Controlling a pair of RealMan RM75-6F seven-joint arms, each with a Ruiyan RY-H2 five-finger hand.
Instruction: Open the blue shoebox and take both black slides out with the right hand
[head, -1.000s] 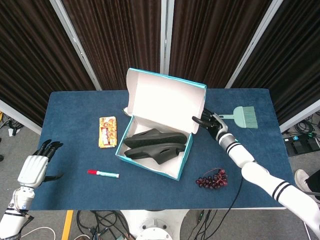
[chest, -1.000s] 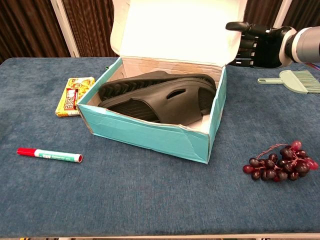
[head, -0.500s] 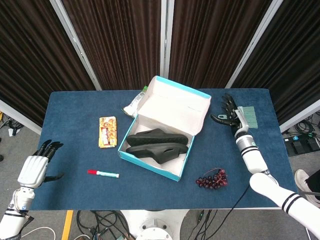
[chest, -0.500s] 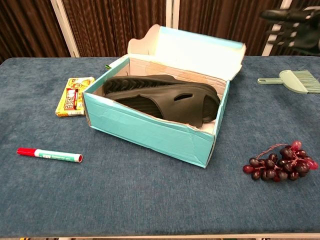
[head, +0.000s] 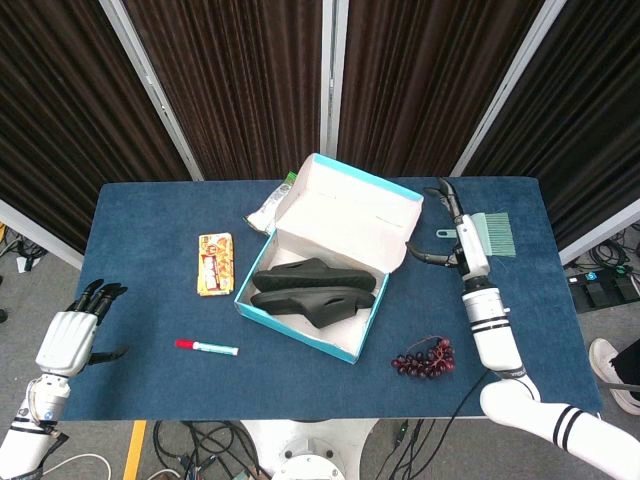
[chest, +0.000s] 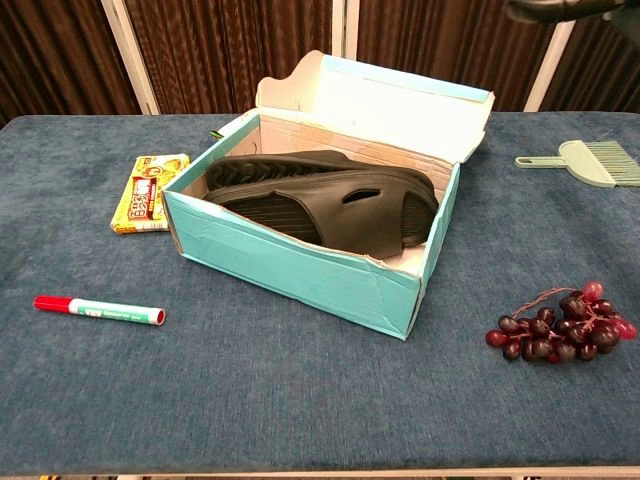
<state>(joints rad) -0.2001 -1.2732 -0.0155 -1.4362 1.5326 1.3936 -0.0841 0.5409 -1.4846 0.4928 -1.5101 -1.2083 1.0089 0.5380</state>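
- Dark pleated curtains hung behind the table (head: 140, 370), which was covered in blue cloth.
- To the right of the lid hovered the right hand (head: 452, 240), black fingers spread, holding nothing.
- Just beside it, the blue cardboard shoebox (head: 300, 322) stood open, its white-lined lid (head: 350, 215) tipped back.
- Both black rubber slides (chest: 330, 195) lay nested inside the box, not yet lifted.
- Beyond were a pale green hand brush (head: 487, 235), a dark red grape bunch (head: 425, 358), a yellow snack packet (head: 214, 264) and a red-capped marker (head: 206, 347).
- At the table's near left edge, the left hand (head: 72, 335) hung idle, fingers apart.
- Reaching in well probably meant coming down over the lid, closing on the upper slide's strap and lifting straight up so the box stayed put.
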